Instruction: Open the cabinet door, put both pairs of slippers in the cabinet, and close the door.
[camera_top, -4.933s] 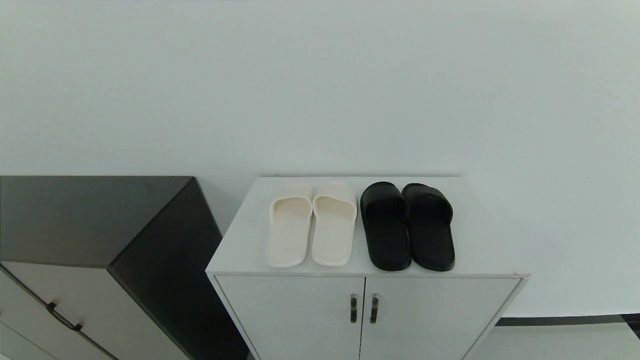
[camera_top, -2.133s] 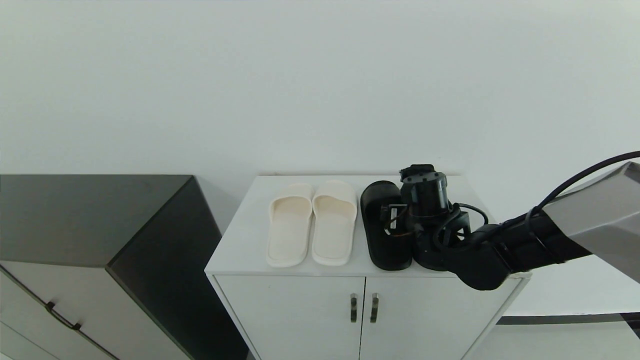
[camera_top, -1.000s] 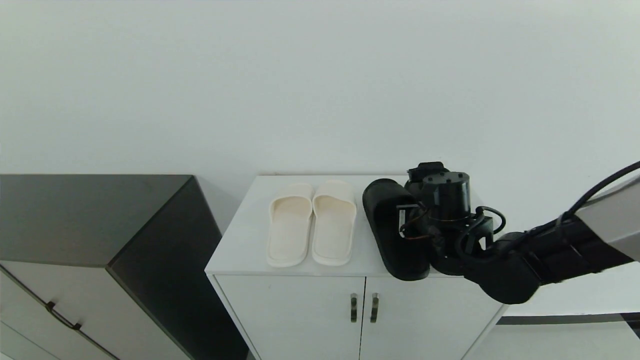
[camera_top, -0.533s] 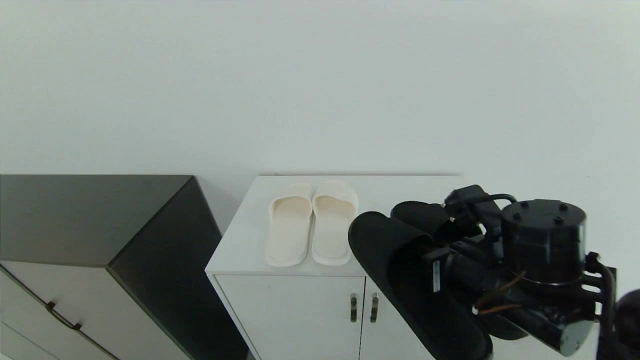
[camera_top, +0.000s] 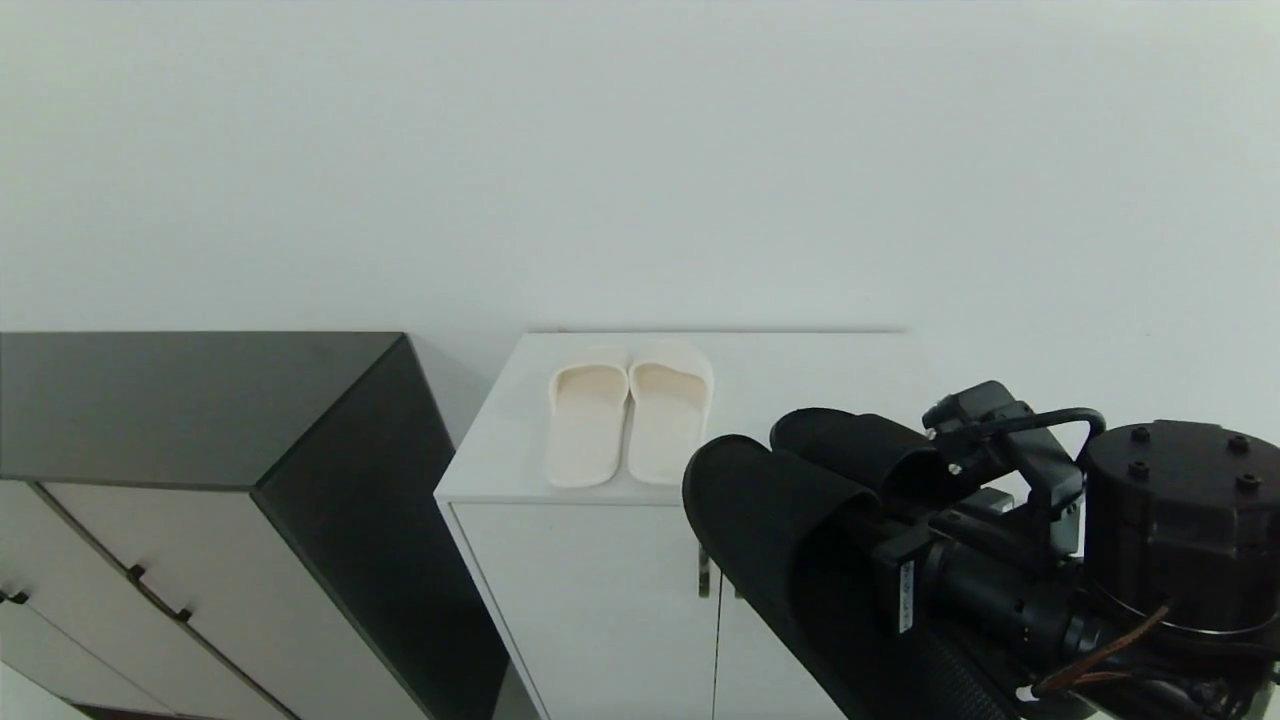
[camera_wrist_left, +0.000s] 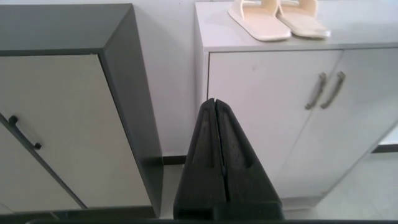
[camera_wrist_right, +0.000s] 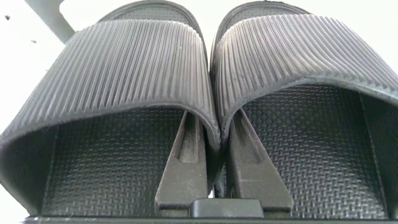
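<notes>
Slippers (blk) (camera_top: 770, 510) pinched by straps in R gripper (camera_wrist_right: 214, 134); L gripper (camera_wrist_left: 215, 109) closed, empty; cabinet doors (camera_top: 590, 600) shut.

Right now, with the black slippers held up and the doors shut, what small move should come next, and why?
Probably bring the left pincer to a cabinet door handle and pull it open: both doors are closed, the right pincer is shut on the black slippers, and the left pincer holds nothing.

A dark-topped drawer unit (camera_top: 200, 410) with pale fronts and dark handles (camera_top: 158, 595) stands against the plain white wall (camera_top: 640, 150)
</notes>
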